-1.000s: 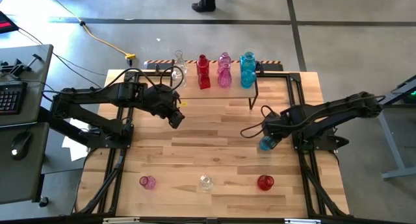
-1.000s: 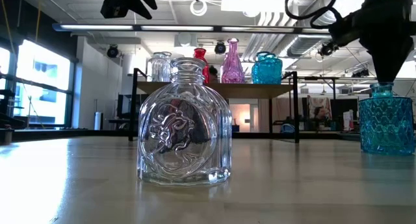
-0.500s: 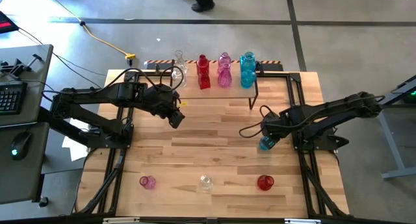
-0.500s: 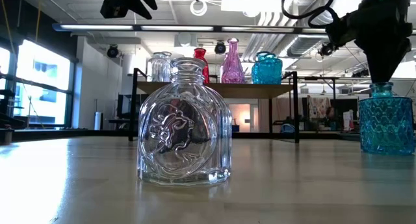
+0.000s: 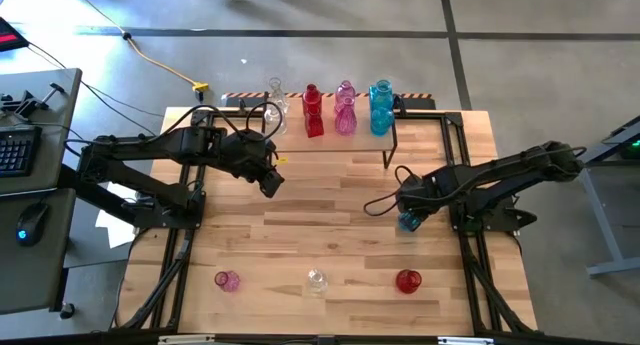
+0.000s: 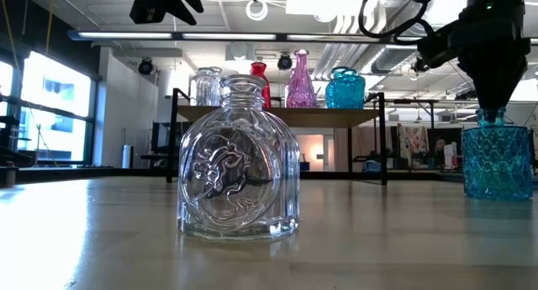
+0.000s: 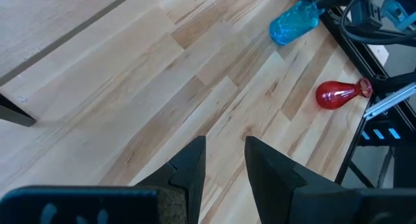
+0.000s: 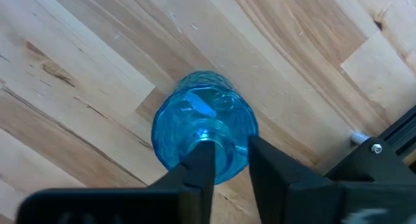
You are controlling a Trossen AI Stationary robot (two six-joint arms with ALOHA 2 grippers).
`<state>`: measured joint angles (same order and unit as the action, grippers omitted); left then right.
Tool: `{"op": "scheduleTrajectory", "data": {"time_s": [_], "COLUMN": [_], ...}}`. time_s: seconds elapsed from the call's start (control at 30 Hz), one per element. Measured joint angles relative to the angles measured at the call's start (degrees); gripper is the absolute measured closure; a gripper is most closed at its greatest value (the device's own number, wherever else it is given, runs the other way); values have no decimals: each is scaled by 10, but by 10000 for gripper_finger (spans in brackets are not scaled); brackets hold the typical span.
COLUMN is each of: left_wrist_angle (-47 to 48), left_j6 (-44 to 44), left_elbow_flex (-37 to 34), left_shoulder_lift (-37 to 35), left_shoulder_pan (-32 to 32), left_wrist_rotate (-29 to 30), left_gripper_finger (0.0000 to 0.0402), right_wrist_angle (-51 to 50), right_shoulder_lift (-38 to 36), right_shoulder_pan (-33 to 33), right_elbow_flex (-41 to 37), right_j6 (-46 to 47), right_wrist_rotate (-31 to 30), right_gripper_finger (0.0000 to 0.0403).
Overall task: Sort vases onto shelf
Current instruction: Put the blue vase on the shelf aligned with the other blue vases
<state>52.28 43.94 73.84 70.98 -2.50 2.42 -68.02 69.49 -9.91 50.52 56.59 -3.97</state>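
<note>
A blue vase (image 8: 195, 113) stands upright on the table's right half (image 5: 409, 224); my right gripper (image 8: 232, 162) comes down on it from above and is closing on its neck. My left gripper (image 5: 270, 185) hangs open and empty above the table's left-centre. The shelf (image 5: 330, 137) stands at the far edge on thin black legs, with clear (image 5: 275, 93), red (image 5: 313, 110), pink (image 5: 345, 110) and blue (image 5: 381, 105) vases on its board. Near the front edge, a pink vase (image 5: 227, 280), a clear vase (image 5: 317, 281) and a red vase (image 5: 407, 281) rest on the table. My right gripper is closing on the blue vase's narrow neck (image 8: 227, 149) with its two fingers, one on either side. The fingers (image 6: 492, 101) point straight down from above. The vase stands upright with its base on the table (image 6: 498, 193).
Black frame rails run along the table's left (image 5: 175, 255) and right (image 5: 480, 275) sides. The shelf's black legs (image 5: 390, 150) stand behind the open middle of the tabletop. A desk with a keyboard (image 5: 15, 150) sits off the table's left.
My right gripper has edged slightly toward the table's left edge and a little lower over the blue vase. The vase stands upright on the table as before.
</note>
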Motion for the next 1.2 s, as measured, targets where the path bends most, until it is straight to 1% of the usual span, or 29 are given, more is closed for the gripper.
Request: {"op": "scheduleTrajectory", "data": {"time_s": [0.1,0.17,0.3,0.4,0.57,0.87,0.97,1.2], "left_wrist_angle": [0,0,0,0,0,0,0,0], "left_j6": [0,0,0,-1,-1,-2,-1,4], "left_elbow_flex": [0,0,0,0,0,0,0,0], "left_shoulder_lift": [0,0,0,0,0,0,0,0], "left_shoulder_pan": [0,0,0,0,0,0,0,0], "left_wrist_rotate": [1,5,11,11,11,13,14,14], "left_gripper_finger": [302,302,302,302,302,302,302,302], "right_wrist_angle": [0,0,0,0,-8,-46,-62,-83], "right_shoulder_lift": [0,-1,-1,-1,-1,-1,-1,-1], "right_shoulder_pan": [0,0,3,3,3,7,11,41], "right_elbow_flex": [0,1,1,1,7,81,109,175], "right_j6": [0,-1,0,-1,-1,-24,-32,-79], "right_wrist_rotate": [0,0,12,20,32,25,10,-5], "right_gripper_finger": [377,395,390,398,400,402,402,402]}}
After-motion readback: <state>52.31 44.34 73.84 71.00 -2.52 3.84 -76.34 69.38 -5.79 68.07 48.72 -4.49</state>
